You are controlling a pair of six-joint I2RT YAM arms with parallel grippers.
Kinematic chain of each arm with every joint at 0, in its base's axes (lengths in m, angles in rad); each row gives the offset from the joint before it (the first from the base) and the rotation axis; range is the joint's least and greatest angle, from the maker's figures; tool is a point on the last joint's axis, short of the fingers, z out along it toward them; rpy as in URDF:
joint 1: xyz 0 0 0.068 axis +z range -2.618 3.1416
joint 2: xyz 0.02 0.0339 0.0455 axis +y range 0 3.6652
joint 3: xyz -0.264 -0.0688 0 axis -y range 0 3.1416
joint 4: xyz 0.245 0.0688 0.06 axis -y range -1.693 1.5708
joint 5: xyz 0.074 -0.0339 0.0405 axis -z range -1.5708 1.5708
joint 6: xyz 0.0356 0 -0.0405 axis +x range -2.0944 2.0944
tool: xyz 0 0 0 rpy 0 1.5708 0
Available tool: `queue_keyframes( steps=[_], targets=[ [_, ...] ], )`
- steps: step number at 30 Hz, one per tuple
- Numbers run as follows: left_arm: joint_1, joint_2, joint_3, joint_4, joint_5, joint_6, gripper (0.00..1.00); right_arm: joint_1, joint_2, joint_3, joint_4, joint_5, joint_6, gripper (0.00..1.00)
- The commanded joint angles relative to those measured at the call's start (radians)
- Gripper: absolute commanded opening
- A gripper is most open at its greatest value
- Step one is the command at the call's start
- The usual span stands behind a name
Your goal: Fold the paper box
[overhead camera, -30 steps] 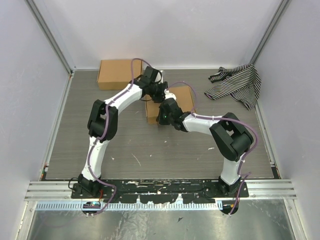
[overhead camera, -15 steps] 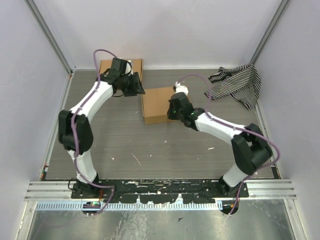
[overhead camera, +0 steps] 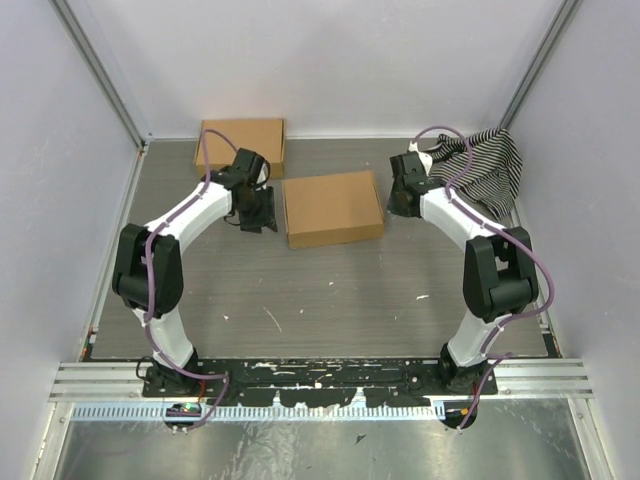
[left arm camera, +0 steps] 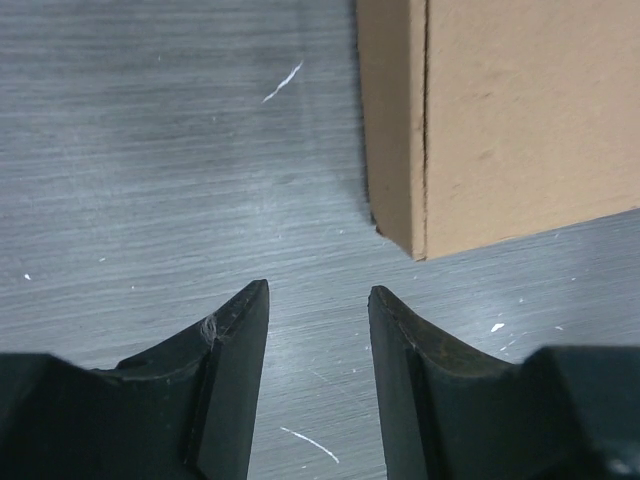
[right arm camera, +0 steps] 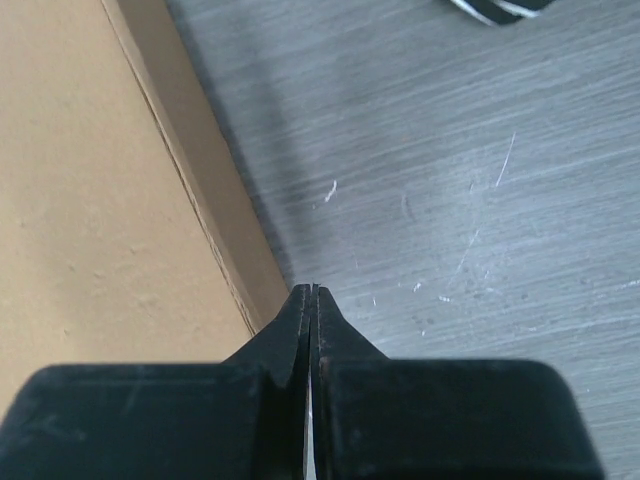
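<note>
**— Both arms had swung away from the middle over that last second, hadn't they?**

— Yes. A second before, they were bent in over the paper box (overhead camera: 332,208), covering most of it. By this moment the left arm had drawn off to the box's left side and the right arm to its right, so the whole top showed.

**— Where did the box lie?**

— Flat on the grey desk (overhead camera: 330,290), about midway across and towards the back, closed up with no flap standing loose.

**— And the hands?**

— The left hand (left arm camera: 318,288) sat low over the desk just beside the box's left edge, its fingers well apart with nothing between them, only bare desk. The right hand (right arm camera: 312,289) was pressed fully together, empty, its tips right by the box's right edge; I couldn't tell whether they touched it.

**— Anything else there?**

— A smaller cardboard box (overhead camera: 240,146) lay against the back wall on the left, and a striped cloth (overhead camera: 482,168) was bunched in the back right corner.
</note>
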Motion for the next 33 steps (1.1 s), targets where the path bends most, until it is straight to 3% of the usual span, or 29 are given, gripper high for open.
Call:
queue_keyframes(
  steps=[1, 3, 4, 7, 9, 12, 14, 22, 33],
  targets=[
    [-0.005, -0.064, -0.029, -0.019, -0.029, 0.017, 0.52, 0.008, -0.147, -0.057, 0.027, -0.015, -0.021, 0.02],
    [-0.005, -0.095, -0.035, -0.01, -0.031, 0.018, 0.54, 0.009, -0.203, -0.089, 0.065, -0.057, -0.026, 0.16],
    [-0.005, -0.11, -0.039, -0.005, -0.034, 0.018, 0.56, 0.008, -0.227, -0.098, 0.078, -0.073, -0.03, 0.35],
    [-0.005, -0.149, -0.052, 0.022, -0.023, 0.025, 0.62, 0.008, -0.278, -0.108, 0.098, -0.087, -0.042, 0.7],
    [-0.002, -0.16, -0.056, 0.022, -0.028, 0.007, 0.81, 0.008, -0.284, -0.1, 0.094, -0.083, -0.052, 0.81],
    [0.001, -0.162, -0.056, 0.009, -0.023, -0.016, 0.89, 0.008, -0.274, -0.071, 0.064, -0.064, -0.061, 0.87],
    [0.001, -0.182, -0.064, -0.001, -0.047, -0.043, 0.99, 0.009, -0.276, -0.067, 0.052, -0.05, -0.061, 0.89],
    [0.004, -0.422, -0.27, 0.194, -0.12, -0.105, 0.98, 0.008, -0.308, -0.073, 0.037, -0.047, -0.069, 0.91],
    [0.003, -0.541, -0.348, 0.144, -0.184, -0.148, 0.98, 0.008, -0.419, -0.178, 0.106, -0.019, -0.076, 0.88]
  ],
)
